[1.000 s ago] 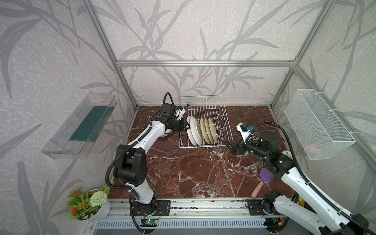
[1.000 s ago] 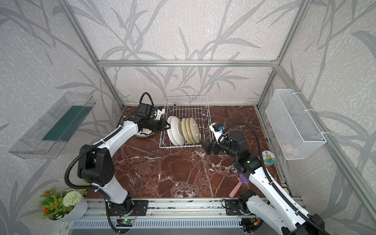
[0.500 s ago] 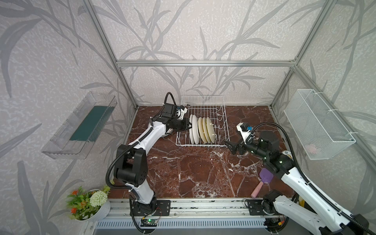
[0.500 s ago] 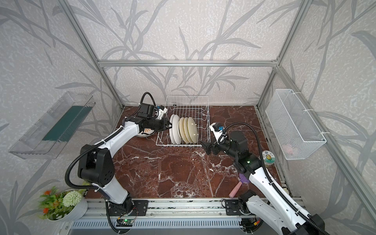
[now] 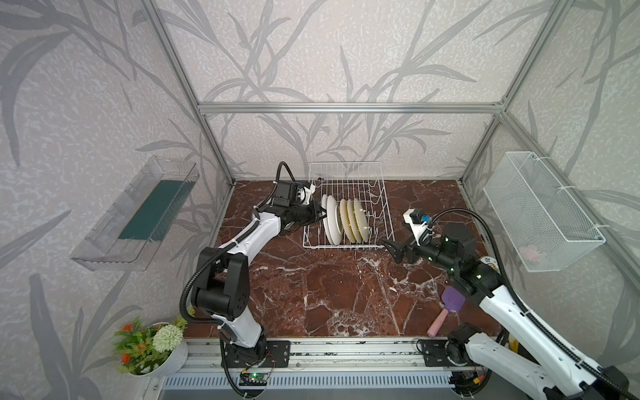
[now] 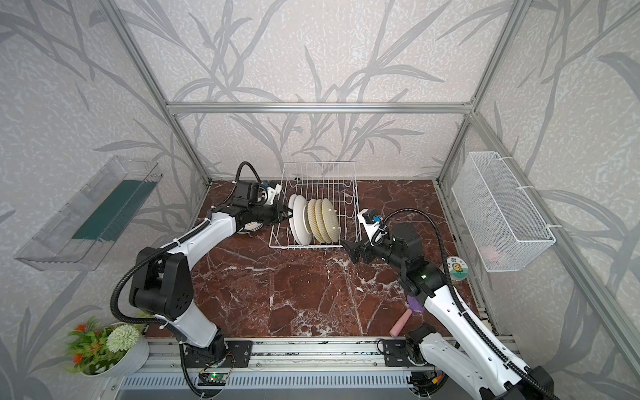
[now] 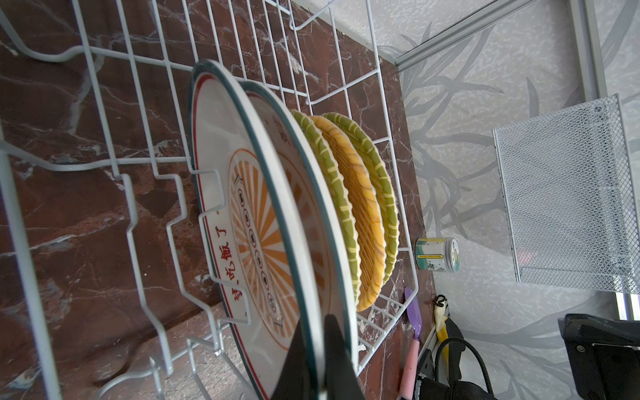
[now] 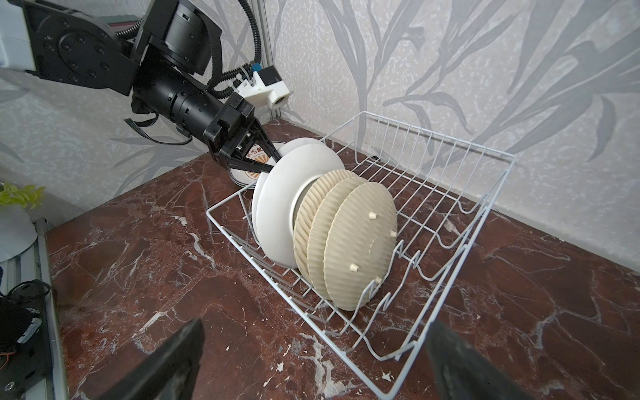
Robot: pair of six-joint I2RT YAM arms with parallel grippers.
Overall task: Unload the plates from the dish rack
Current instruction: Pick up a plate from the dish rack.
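The white wire dish rack [image 5: 346, 246] [image 6: 311, 246] [image 8: 460, 242] stands at the back of the marble table. Two white plates [image 5: 330, 221] [image 6: 300, 225] [image 8: 291, 194] and three yellow ribbed plates [image 5: 355, 221] [image 6: 325, 225] [image 8: 360, 242] stand on edge in it. My left gripper [image 5: 322, 216] [image 6: 289, 216] [image 7: 317, 325] [image 8: 273, 164] is shut on the rim of the white plate [image 7: 311, 221] farthest from the yellow ones. More sunburst plates [image 8: 242, 173] lie flat left of the rack. My right gripper [image 5: 389, 247] [image 6: 349, 249] [image 8: 317, 323] hangs open at the rack's front right corner, holding nothing.
A purple spatula with a pink handle [image 5: 446, 308] lies at the front right. A small printed can [image 6: 457, 268] sits by the right wall. A white mesh basket [image 5: 540, 211] hangs on the right wall and a clear tray [image 5: 138, 214] on the left.
My left gripper has finished closing on the white plate's rim, and the plates have shifted a little in the rack. The right arm has barely moved.
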